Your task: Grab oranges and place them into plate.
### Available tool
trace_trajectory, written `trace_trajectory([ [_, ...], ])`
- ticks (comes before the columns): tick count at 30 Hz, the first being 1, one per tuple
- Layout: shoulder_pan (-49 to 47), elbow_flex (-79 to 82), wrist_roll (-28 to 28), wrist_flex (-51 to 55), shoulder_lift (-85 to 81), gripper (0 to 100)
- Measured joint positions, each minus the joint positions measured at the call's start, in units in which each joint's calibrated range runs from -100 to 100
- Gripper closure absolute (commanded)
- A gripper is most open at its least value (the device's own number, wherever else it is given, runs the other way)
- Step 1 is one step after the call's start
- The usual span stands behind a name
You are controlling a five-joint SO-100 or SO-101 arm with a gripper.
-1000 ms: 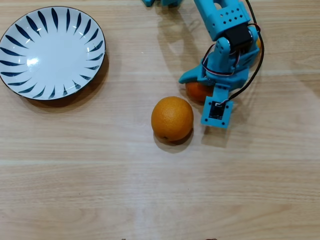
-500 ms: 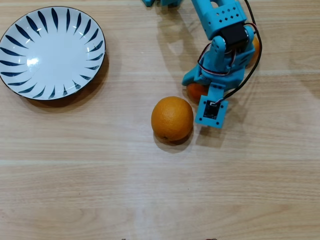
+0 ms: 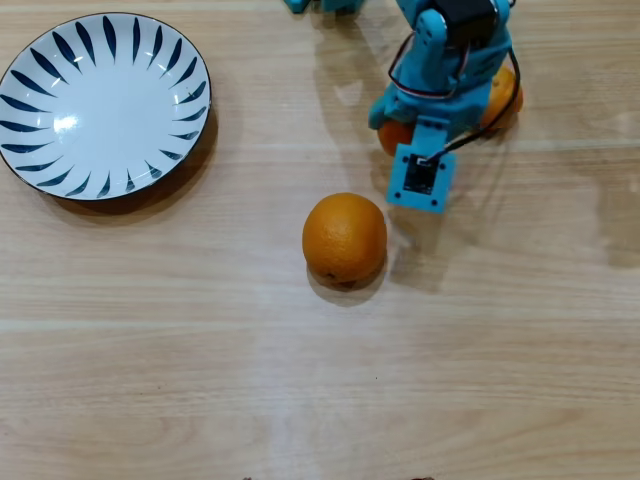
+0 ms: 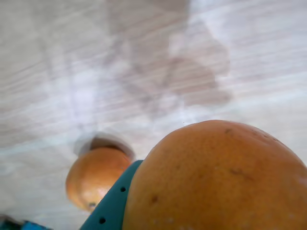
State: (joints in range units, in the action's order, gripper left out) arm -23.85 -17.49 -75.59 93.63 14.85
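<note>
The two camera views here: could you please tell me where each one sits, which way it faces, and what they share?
Overhead view: fixed above the wooden table, looking straight down; it shows the plate, a large orange and the blue arm over a small orange.
Wrist view: rides on the arm, angled down at the blurred table; a blue finger shows beside the held orange, another orange beyond.
Shared: the table, the oranges and the arm's hand.
</note>
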Motion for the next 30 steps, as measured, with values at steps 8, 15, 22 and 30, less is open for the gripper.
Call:
trace_trajectory([
  [8, 15.11, 0.00, 11.95, 1.55, -12.61, 75],
  [15, 34.19, 4.25, 26.45, -3.19, -18.71, 75],
  [22, 50.40, 24.52, 34.12, -20.59, -25.56, 75],
  [30, 55.04, 48.78, 34.74, -39.97, -27.34, 75],
])
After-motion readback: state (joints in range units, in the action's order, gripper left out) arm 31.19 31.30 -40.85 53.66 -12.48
